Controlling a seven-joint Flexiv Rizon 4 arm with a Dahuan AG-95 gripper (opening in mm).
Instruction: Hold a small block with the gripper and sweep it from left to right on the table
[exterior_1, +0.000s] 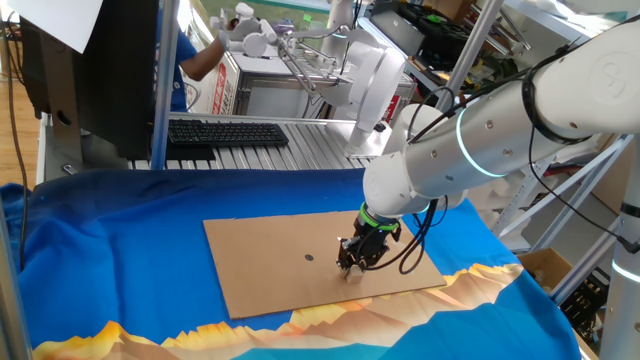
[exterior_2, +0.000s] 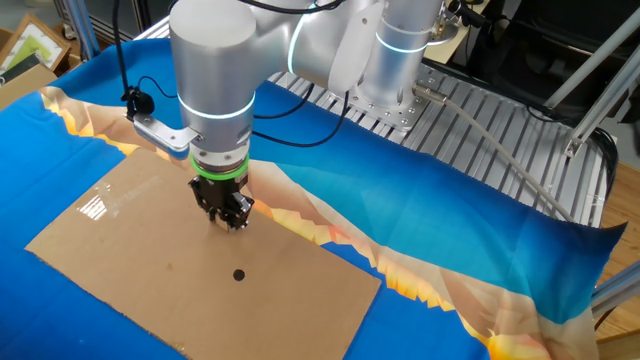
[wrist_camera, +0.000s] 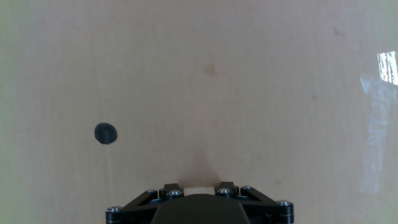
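My black gripper (exterior_1: 349, 267) hangs below a green ring on the white arm, its tips down at the brown cardboard sheet (exterior_1: 260, 270) on the blue-draped table (exterior_1: 110, 250). In the hand view the gripper (wrist_camera: 199, 187) is shut on the small block (wrist_camera: 199, 189), a pale beige cube seen as a sliver between the two fingertips. In the other fixed view the gripper (exterior_2: 228, 217) stands on the cardboard (exterior_2: 120, 260); the block is hidden there. A small dark round dot (wrist_camera: 105, 134) lies on the cardboard to the gripper's left in the hand view.
The dark dot also shows in both fixed views (exterior_1: 308, 257) (exterior_2: 238, 275). A grey slatted bench (exterior_1: 300, 150) with a black keyboard (exterior_1: 225, 132) stands behind the table. A glossy tape patch (exterior_2: 93, 208) marks the cardboard's far corner.
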